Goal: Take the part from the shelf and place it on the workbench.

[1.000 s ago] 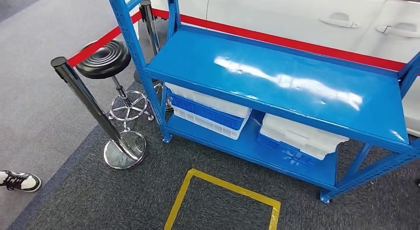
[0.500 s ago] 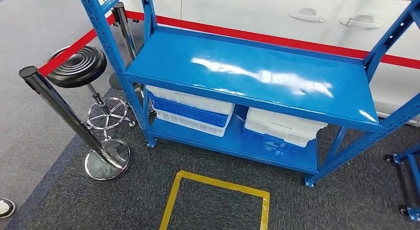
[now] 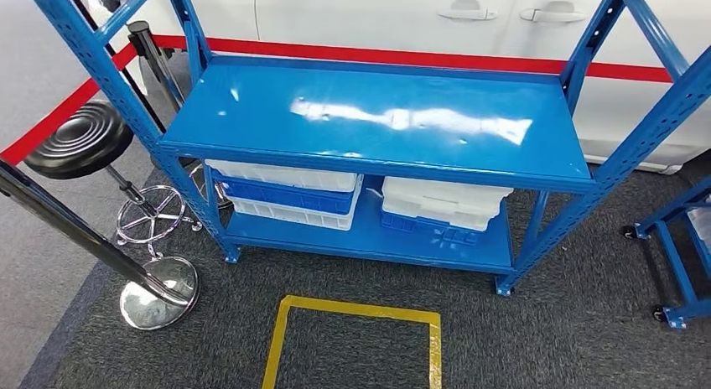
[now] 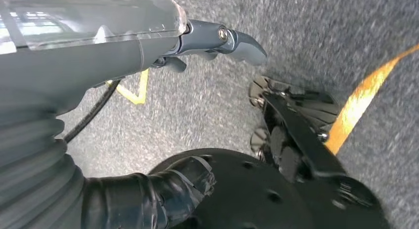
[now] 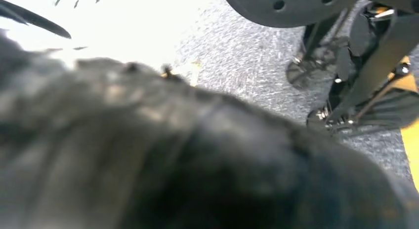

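Carpet (image 4: pixel 207 105), dark grey, lies under my left hand (image 4: pixel 148 46), which hangs over it. The fingers (image 4: pixel 242 41) point out straight, a little apart, with nothing between them. My right hand (image 5: pixel 197 155) is a dark blur close before its camera, and I cannot tell how its fingers lie.

Before my feet a yellow tape square (image 3: pixel 360 308) is stuck on the carpet. Just behind it stands the blue shelf (image 3: pixel 377 112). On its lower board two stacks of bins sit side by side: white and blue on the left (image 3: pixel 285 196), white over blue on the right (image 3: pixel 440 206). Their inside is hidden, so I cannot tell where the part is.

Left of the shelf stand a chrome post (image 3: pixel 75 230) and a black stool (image 3: pixel 80 137). At its right is a blue cart (image 3: pixel 671 246). Behind everything runs a red belt (image 3: pixel 377 56) before a white car (image 3: pixel 377 12).
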